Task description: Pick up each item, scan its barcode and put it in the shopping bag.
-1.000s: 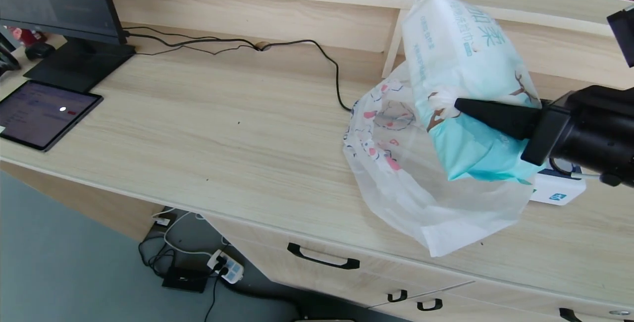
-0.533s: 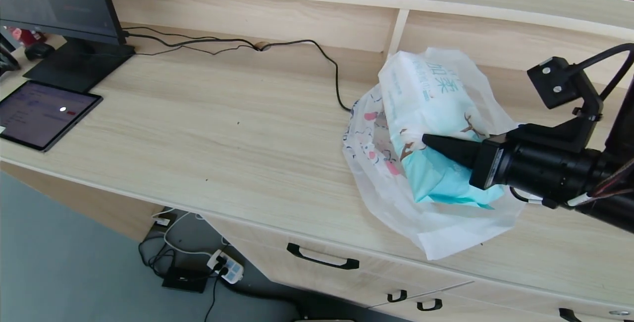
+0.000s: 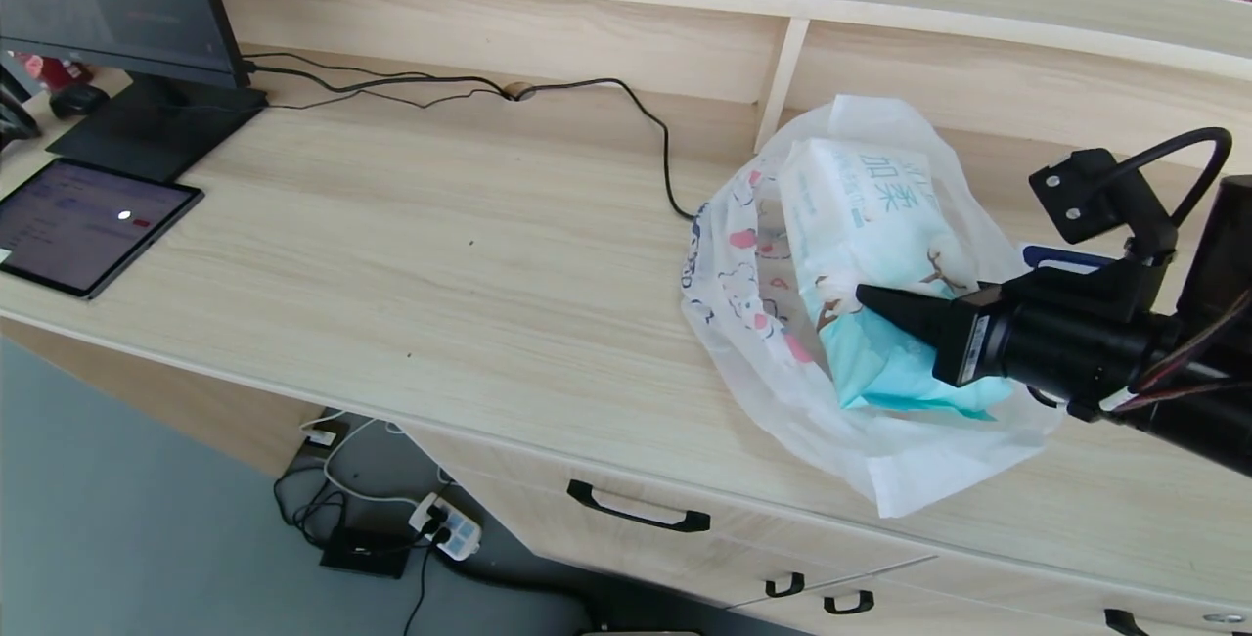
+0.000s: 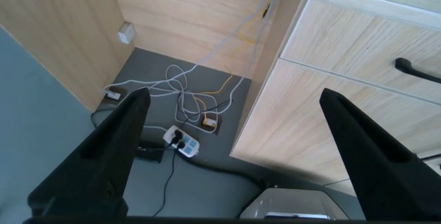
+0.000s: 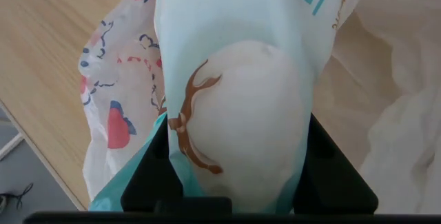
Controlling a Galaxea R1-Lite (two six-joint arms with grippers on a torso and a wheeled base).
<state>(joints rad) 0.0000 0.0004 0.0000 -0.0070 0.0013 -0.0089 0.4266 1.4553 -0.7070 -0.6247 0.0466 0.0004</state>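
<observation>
Tissues [image 3: 880, 225] in bag [image 3: 740, 328] near counter edge [image 3: 626, 465]

I see a pale wooden counter [image 3: 440, 254] with a raised back ledge [image 3: 489, 24]. A dark monitor [image 3: 108, 0] stands at its left end, a lit tablet [image 3: 83, 225] lies flat beside it, and a black cable [image 3: 646, 122] trails across. Below are drawers [image 3: 685, 558] with black handles [image 3: 638, 515], grey floor [image 3: 117, 519] and a white power strip [image 3: 445, 524].

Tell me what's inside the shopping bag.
A tissue pack sits in the bag, clamped by the right tool. Anything under the pack is hidden by it and the bag's folds.
</observation>
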